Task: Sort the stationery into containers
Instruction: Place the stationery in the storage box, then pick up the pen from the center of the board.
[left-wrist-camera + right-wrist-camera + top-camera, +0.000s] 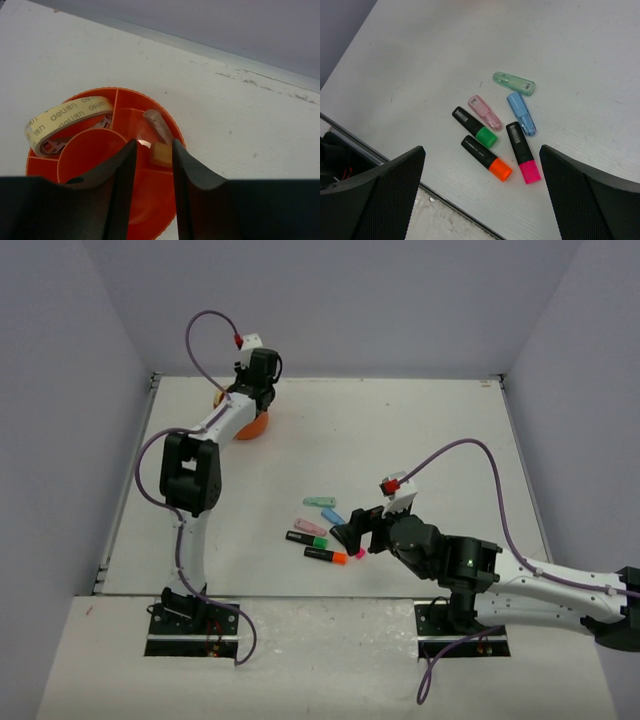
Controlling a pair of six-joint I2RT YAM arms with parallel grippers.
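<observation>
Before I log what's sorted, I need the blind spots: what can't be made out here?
Top view: the left arm covers most of the orange organiser, so its contents don't show.
Left wrist view: fingers of the left tool hide the organiser's near compartments; the eraser is blurred, grip unclear.
Top view: the right tool hides most of the pink highlighter.

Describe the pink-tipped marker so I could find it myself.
Find the white table under the right arm's claw, where six small pens lie clustered. The black plastic highlighter beside the pale blue piece alone has a bright pink end; its neighbours' are green and orange.
</observation>
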